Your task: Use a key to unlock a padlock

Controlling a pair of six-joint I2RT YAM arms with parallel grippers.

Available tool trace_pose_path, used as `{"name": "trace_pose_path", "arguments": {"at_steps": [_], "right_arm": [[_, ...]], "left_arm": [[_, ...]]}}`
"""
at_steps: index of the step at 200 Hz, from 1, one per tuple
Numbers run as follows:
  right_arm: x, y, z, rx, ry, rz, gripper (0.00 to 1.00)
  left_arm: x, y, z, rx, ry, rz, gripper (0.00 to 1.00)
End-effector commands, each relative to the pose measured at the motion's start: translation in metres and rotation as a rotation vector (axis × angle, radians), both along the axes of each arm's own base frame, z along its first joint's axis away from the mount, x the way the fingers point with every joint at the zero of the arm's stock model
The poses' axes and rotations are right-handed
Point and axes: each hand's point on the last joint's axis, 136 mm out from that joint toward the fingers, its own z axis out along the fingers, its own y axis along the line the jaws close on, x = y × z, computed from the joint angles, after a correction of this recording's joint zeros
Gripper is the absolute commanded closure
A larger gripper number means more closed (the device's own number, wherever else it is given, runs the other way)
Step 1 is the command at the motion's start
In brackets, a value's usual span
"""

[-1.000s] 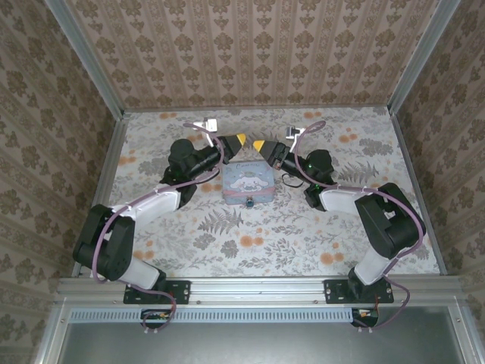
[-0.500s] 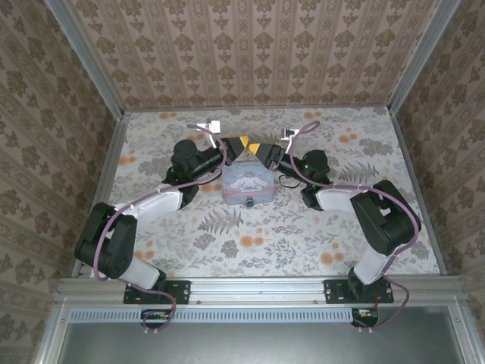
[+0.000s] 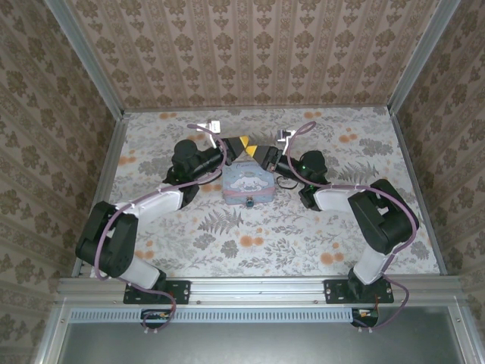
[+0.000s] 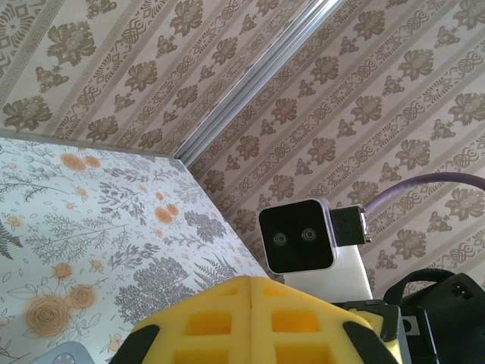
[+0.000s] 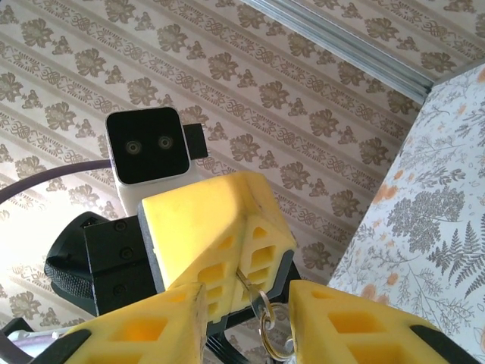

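beige damask wallpaper (image 3: pixel 258 53) lined the walls around a floral-print table (image 3: pixel 303 227). a pale blue tin (image 3: pixel 248 184) lay near the table's middle. just past its 12 o'clock edge the left gripper (image 3: pixel 242 143) and right gripper (image 3: pixel 254 149) met tip to tip. the left fingers were pressed together, the key (image 5: pixel 250 290) seemingly pinched at their seam. the right fingers stood narrowly apart around its ring (image 5: pixel 274 337). from the right wrist, the key's long axis ran 11 to 5 o'clock, ring end low. the padlock (image 3: pixel 248 202), a dark speck, sat at the tin's 6 o'clock edge.
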Motion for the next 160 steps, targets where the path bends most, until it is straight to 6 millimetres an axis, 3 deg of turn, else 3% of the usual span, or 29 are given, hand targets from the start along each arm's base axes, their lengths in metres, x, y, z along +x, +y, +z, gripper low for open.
{"name": "trace_pose_path", "arguments": {"at_steps": [1, 53, 160], "right_arm": [[-0.0033, 0.0056, 0.0156, 0.025, -0.064, 0.027, 0.65], [-0.0032, 0.0077, 0.0124, 0.023, -0.056, 0.030, 0.71], [-0.0034, 0.0071, 0.0115, 0.023, -0.054, 0.027, 0.95]], "left_arm": [[-0.0014, -0.0040, 0.0143, -0.032, -0.032, -0.017, 1.00], [-0.0012, -0.0037, 0.0131, -0.030, -0.029, -0.016, 1.00], [-0.0018, -0.0039, 0.0119, -0.027, -0.025, -0.018, 1.00]]}}
